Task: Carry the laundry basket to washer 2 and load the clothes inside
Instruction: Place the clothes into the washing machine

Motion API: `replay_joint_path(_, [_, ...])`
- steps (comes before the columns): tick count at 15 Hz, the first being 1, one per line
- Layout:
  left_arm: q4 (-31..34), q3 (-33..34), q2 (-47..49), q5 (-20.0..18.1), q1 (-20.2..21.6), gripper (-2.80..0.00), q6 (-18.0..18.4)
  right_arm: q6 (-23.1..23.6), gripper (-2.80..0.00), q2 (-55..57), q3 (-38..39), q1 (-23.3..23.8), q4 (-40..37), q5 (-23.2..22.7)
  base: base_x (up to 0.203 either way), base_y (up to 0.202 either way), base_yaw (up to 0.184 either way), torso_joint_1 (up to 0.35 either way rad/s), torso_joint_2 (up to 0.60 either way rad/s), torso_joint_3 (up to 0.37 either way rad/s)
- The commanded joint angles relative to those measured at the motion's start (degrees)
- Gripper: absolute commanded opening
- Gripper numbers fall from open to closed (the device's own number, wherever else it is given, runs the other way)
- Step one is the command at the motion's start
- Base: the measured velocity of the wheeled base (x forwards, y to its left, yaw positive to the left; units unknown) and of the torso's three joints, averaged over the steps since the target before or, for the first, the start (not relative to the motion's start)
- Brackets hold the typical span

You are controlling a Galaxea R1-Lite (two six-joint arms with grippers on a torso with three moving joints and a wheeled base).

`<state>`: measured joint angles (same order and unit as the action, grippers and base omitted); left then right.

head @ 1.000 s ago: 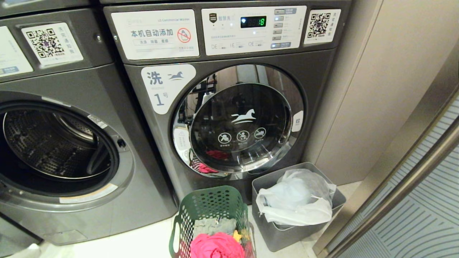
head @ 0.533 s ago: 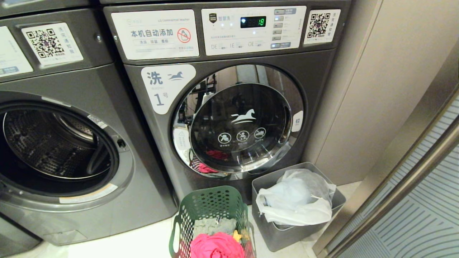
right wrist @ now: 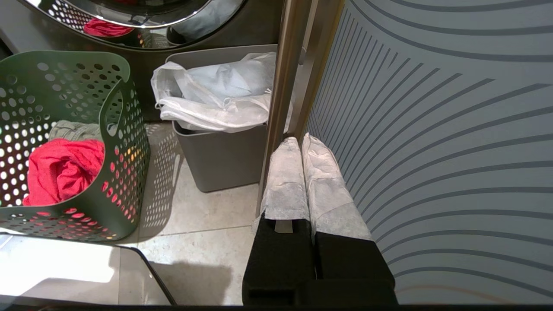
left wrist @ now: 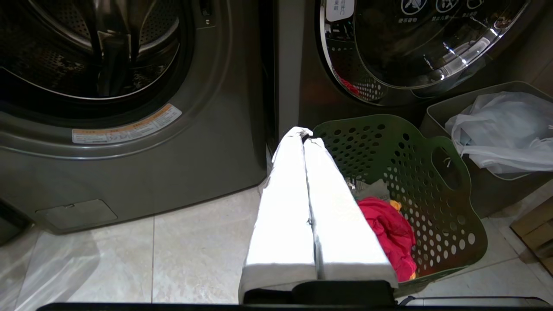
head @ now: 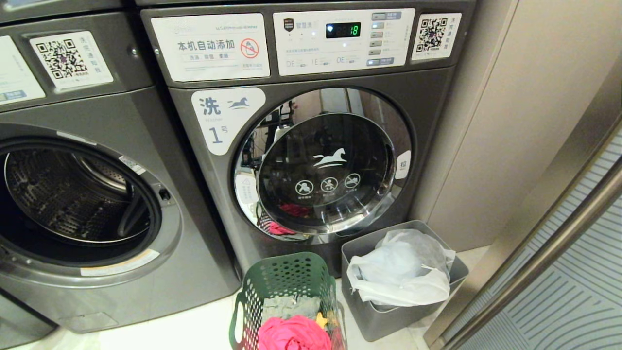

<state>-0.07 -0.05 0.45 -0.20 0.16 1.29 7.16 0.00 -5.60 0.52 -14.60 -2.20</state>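
Two dark grey front-loaders side by side: open-doored washer (head: 73,204) on the left, drum bare, and washer labelled "1" (head: 311,146) with door shut. Down on the tiled floor (left wrist: 185,255), green laundry basket (head: 286,301) standing upright right in front of washer "1", holding the clothes (head: 294,333) – pink-red on top, grey-green and a bit of yellow. Just beside it, grey bin (head: 384,311) stuffed with a white bag (head: 403,272). Left hand (left wrist: 306,137) pinched closed, empty, hanging just left of the basket. Right hand (right wrist: 301,142) closed too, empty, parked by the sliding door frame (right wrist: 287,99).
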Motion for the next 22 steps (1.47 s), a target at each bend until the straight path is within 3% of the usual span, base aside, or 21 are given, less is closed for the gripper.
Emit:
replay_joint_path(1, [0.0,0.0,-0.4,0.0,0.0,-2.80,0.0,0.1,-2.80,0.1,0.0,0.0,-0.1,0.0,0.000,0.000,0.000,0.000,0.00,0.000])
replay_joint_path(7, [-0.2,0.0,-0.4,0.5,0.0,-2.80,-3.1,0.1,-2.80,0.1,0.0,0.0,-0.1,0.0,0.000,0.000,0.000,0.000,0.00,0.000])
replay_joint_path(12, [-0.3,0.0,-0.4,0.5,0.0,-2.80,-3.5,0.1,-2.80,0.1,0.0,0.0,-0.1,-0.1,0.000,0.000,0.000,0.000,0.00,0.000])
replay_joint_path(22, [-0.3,0.0,-0.4,0.5,0.0,-2.80,-3.6,0.3,-2.80,0.1,0.0,0.0,-0.1,-0.3,0.000,0.178,-0.002,0.002,0.00,0.003])
